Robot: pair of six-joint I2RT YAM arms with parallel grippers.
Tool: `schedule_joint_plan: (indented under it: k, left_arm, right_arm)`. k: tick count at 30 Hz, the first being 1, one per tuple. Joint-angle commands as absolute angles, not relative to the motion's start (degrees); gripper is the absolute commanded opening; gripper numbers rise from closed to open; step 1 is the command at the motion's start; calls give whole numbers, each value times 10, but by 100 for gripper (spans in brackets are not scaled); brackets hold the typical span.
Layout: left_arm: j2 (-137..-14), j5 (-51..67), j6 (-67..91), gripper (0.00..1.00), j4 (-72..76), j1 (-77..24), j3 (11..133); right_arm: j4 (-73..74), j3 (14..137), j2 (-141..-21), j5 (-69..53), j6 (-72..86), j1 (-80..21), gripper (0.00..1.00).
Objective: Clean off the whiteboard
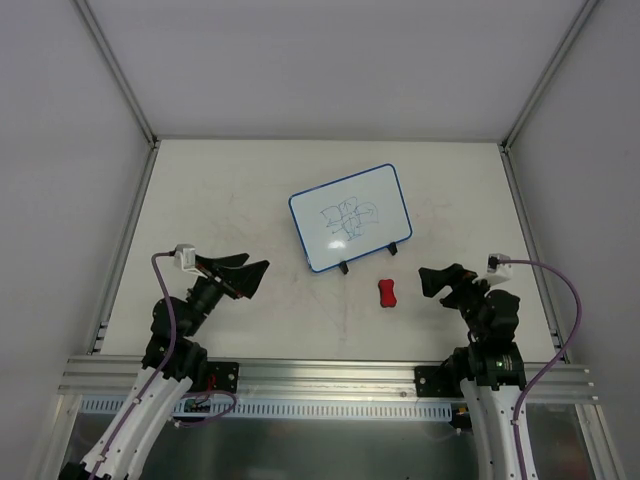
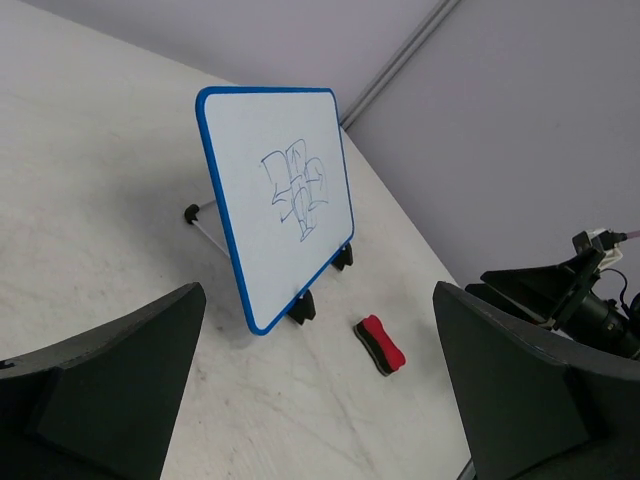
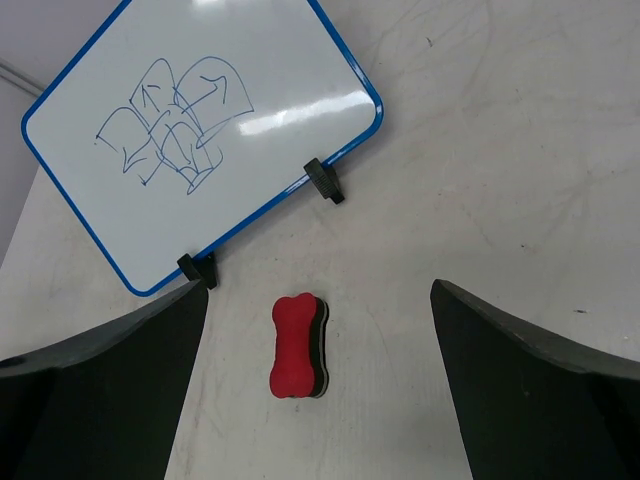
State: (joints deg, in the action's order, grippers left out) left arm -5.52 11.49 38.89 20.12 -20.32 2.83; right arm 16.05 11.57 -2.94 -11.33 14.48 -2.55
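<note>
Legible text, labels, brands, numbers, signs: none in any of the three views. Sole markings: blue scribbles (image 3: 175, 125) on the whiteboard (image 1: 325, 245), a cluster of overlapping boxy, looped outlines near the middle of its white face. The strokes show clearly in both wrist views yet form no letter, numeral or word that can be made out.

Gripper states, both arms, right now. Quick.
Left gripper: open, holding nothing.
Right gripper: open, holding nothing; the red eraser lies untouched ahead of it.
</note>
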Motion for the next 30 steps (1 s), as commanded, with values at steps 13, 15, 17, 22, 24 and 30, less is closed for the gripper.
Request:
schedule_joint_plan:
  k: [13,15,17,22,24,30]
  left_arm:
    - [-171,159,374,99,210,-208,-11]
    - [-186,160,374,99,218,-208,-7]
    - [-202,161,372,99,231,-208,-6]
    - [-211,158,367,99,242,-208,-4]
    - [-214,153,365,99,243,-208,-4]
    - [-222,153,355,99,243,-207,30]
  right_arm:
    - [156,158,-152,-229,130,-39,99]
    - [185,185,-223,-220,122,-67,99]
    - [225,223,-278,-187,114,-96,99]
    - [270,274,-344,-90,132,-220,90]
    - [271,291,-386,-47,147,-256,81]
    - [291,344,-511,94,177,-392,71]
